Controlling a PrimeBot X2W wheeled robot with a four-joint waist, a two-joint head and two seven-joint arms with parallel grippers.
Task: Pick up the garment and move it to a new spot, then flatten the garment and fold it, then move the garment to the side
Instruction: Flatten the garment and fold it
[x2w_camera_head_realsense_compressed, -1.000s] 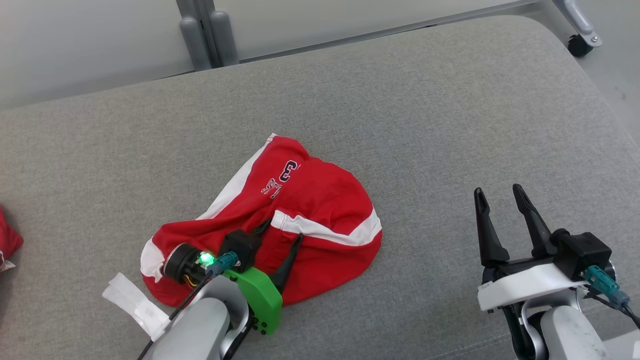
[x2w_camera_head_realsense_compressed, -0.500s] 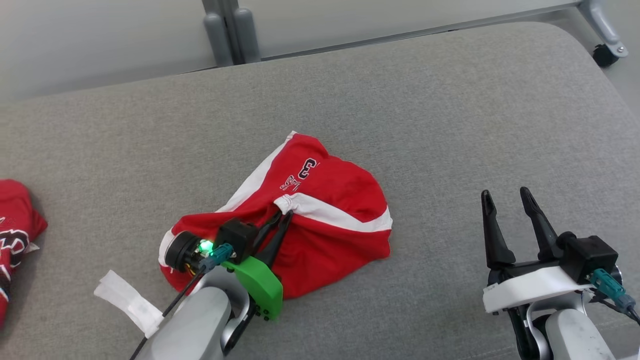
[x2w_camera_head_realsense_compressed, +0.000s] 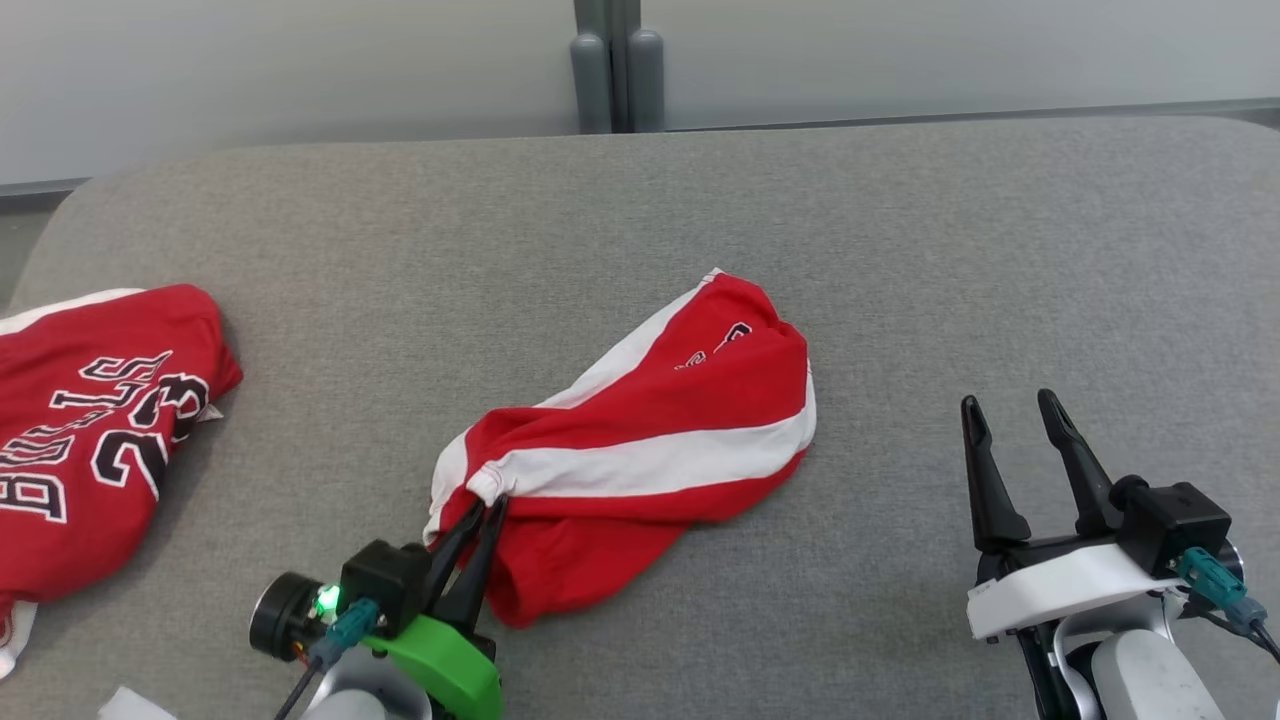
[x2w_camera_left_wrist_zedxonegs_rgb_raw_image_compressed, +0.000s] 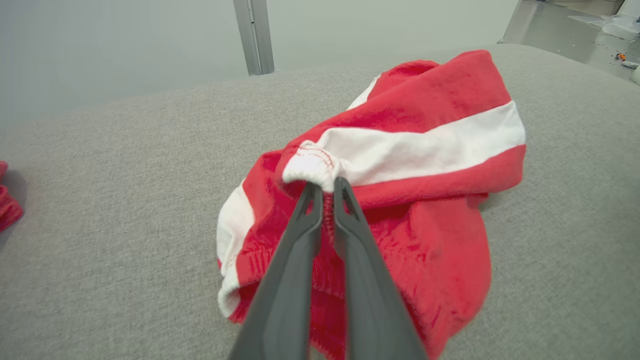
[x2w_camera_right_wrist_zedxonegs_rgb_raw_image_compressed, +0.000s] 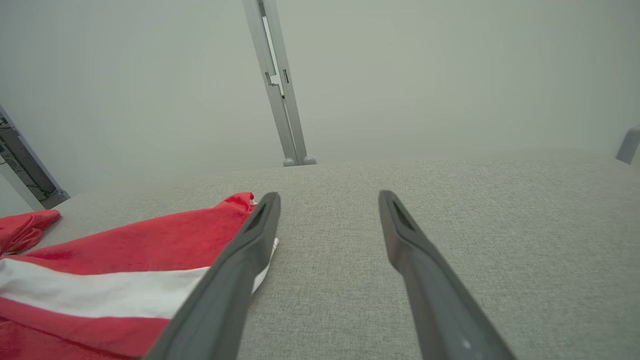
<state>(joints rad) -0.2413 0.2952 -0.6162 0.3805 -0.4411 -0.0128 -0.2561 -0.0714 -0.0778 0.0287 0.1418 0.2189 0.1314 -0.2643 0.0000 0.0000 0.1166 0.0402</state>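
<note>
The garment (x2w_camera_head_realsense_compressed: 640, 440) lies bunched near the middle of the counter (x2w_camera_head_realsense_compressed: 900, 250), its bulk resting on the grey surface. It is red with a broad white band running along it, a white edge on the far side and a scrap of dark lettering near its 1 o'clock end. The cloth is twisted and doubled over itself, so you cannot read its outline or tell front from back.

You are at the start of the job, as I judge it. The grasp is made, but the garment has not been carried to a new spot. Flattening, folding and setting it aside are all left to do.

At the garment's 7 o'clock corner, your left end effector (x2w_camera_head_realsense_compressed: 488, 505) is closed on a gathered bit of white-trimmed hem. The left wrist view shows the two fingers nearly together with a puckered knot of cloth between the tips. Only that small fold is held, so expect the rest to trail when you lift.

Your right end effector (x2w_camera_head_realsense_compressed: 1008, 400) stands at the garment's 4 o'clock, well apart from it, fingers spread and holding nothing.

Further out, a second red jersey (x2w_camera_head_realsense_compressed: 90, 430) with dark lettering lies at 9 o'clock, near the counter's left edge. A grey post (x2w_camera_head_realsense_compressed: 605, 65) rises behind the counter at 12 o'clock.
</note>
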